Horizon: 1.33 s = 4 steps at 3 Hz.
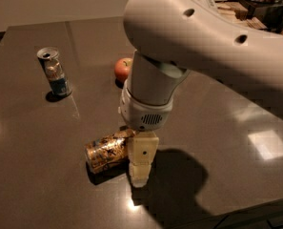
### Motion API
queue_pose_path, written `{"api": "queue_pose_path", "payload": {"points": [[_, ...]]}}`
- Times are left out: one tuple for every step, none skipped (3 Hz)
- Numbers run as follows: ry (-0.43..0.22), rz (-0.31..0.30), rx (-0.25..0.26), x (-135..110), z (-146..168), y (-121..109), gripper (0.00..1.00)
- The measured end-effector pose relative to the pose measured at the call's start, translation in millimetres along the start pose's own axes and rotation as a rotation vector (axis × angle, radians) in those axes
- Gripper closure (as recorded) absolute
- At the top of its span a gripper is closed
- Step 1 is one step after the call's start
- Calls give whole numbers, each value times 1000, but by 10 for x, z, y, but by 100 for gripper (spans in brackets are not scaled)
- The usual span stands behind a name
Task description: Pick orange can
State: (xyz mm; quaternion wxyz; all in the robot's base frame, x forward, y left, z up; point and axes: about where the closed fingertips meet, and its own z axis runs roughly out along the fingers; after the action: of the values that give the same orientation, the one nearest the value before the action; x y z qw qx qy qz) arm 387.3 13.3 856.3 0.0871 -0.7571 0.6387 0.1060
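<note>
Jaws over half-hidden orange can (105, 151)

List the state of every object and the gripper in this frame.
Golden-orange metallic drink can: lying on its side on the dark table, not lifted.
Slim silver can with blue-green label: standing upright, apart from the others.
Red-orange apple: resting on the table, partly hidden behind the arm.
Gripper: lowered at the orange can's right end, covering it; grasp cannot be told.
</note>
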Motion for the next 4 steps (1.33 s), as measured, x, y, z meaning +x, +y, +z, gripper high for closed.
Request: {"api": "queue_pose_path", "payload": {"points": [[14, -6, -15, -30, 65, 0, 24], [10, -4, -29, -31, 55, 15, 47], [-17, 14, -14, 12, -131, 9, 71], [-60, 38, 36, 98, -507, -36, 93]]}}
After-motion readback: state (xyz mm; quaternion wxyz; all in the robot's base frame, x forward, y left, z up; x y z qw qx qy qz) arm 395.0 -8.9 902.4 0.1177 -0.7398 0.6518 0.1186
